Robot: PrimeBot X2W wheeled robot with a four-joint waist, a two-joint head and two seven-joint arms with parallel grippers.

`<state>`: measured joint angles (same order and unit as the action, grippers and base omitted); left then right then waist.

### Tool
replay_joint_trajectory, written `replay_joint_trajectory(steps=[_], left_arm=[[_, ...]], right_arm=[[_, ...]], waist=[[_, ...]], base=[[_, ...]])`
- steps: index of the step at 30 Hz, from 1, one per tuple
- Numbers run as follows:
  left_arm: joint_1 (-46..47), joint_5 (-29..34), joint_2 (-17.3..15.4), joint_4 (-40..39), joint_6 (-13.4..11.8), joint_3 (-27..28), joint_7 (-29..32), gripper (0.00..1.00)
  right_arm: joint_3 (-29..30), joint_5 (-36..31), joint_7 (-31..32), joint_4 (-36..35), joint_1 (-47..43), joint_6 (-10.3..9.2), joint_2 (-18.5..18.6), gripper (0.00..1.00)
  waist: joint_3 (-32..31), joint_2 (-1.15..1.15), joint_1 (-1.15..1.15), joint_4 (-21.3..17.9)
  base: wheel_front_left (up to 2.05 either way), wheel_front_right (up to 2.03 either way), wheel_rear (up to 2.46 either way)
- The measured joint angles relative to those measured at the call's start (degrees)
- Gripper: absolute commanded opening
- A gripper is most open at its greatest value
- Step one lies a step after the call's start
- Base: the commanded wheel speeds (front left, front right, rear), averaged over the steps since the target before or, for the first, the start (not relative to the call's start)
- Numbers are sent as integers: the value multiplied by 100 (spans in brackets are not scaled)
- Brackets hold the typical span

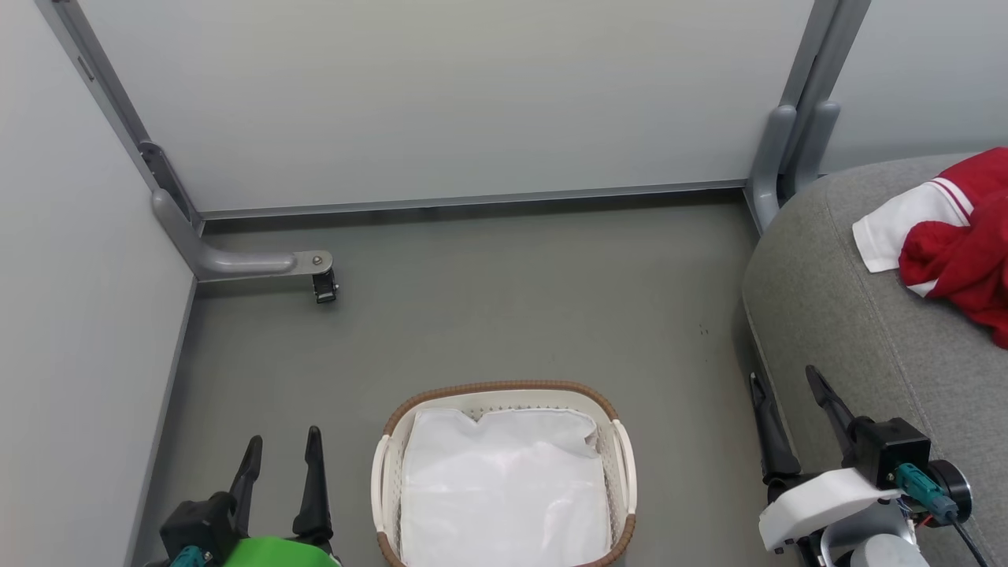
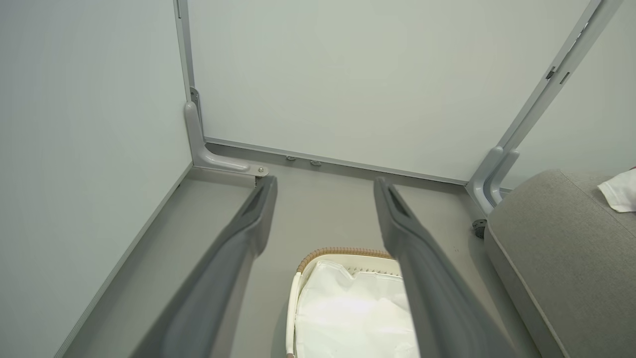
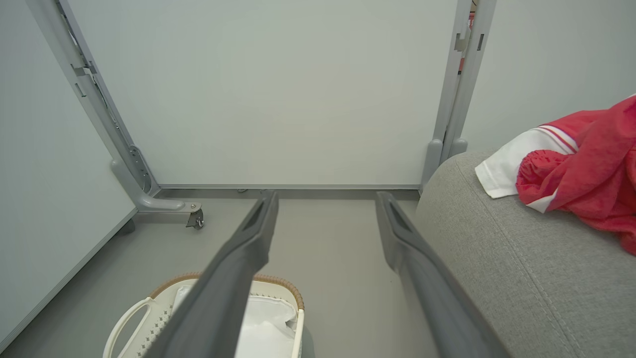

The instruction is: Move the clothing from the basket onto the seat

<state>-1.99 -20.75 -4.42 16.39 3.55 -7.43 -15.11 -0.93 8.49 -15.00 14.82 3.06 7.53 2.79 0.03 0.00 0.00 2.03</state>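
Observation:
The red and white clothing point(image 1: 957, 236) lies bunched on the grey seat point(image 1: 858, 315) at the right; the right wrist view has it point(image 3: 581, 169) on that cushion point(image 3: 521, 268) too. On the floor stands the white basket point(image 1: 622, 457) with its brown rim, holding just a white cloth liner point(image 1: 504, 488). My left gripper point(image 1: 282, 449) hangs open to the basket's left with nothing between its fingers. My right gripper point(image 1: 787, 390) is open beside the seat's rounded edge, holding nothing. In the left wrist view the basket point(image 2: 343, 256) sits below the spread fingers point(image 2: 258, 214).
Pale partition walls point(image 1: 441, 102) close off the back and left. A grey frame foot with a caster point(image 1: 324, 285) juts onto the floor at the back left. Grey uprights point(image 1: 780, 157) stand in the corner by the seat. Bare grey floor point(image 1: 512, 307) lies beyond the basket.

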Motion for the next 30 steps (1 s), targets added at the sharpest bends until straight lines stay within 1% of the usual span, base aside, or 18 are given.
replay_joint_trajectory(steps=[8, 9, 14, 30], left_arm=[[3, 43, 10, -49, 32, 59, 0, 100], [3, 43, 18, -69, 49, 66, 0, 0], [-16, -44, 21, 162, 48, 26, 42, 0], [14, -1502, 37, 113, 100, 310, 476, 0]], right_arm=[[-2, 14, 0, 2, 1, 0, -1, 100], [-2, 14, 0, 4, 1, 0, -1, 0], [1, 71, 48, 227, -99, 0, -46, 0], [144, 1777, 477, 203, -99, 0, -46, 0]], waist=[[0, 0, 0, 24], [2, 0, 0, 30], [2, 0, 0, 29], [3, 0, 0, -1]], base=[[0, 0, 0], [0, 0, 0], [0, 0, 0], [0, 0, 0]])
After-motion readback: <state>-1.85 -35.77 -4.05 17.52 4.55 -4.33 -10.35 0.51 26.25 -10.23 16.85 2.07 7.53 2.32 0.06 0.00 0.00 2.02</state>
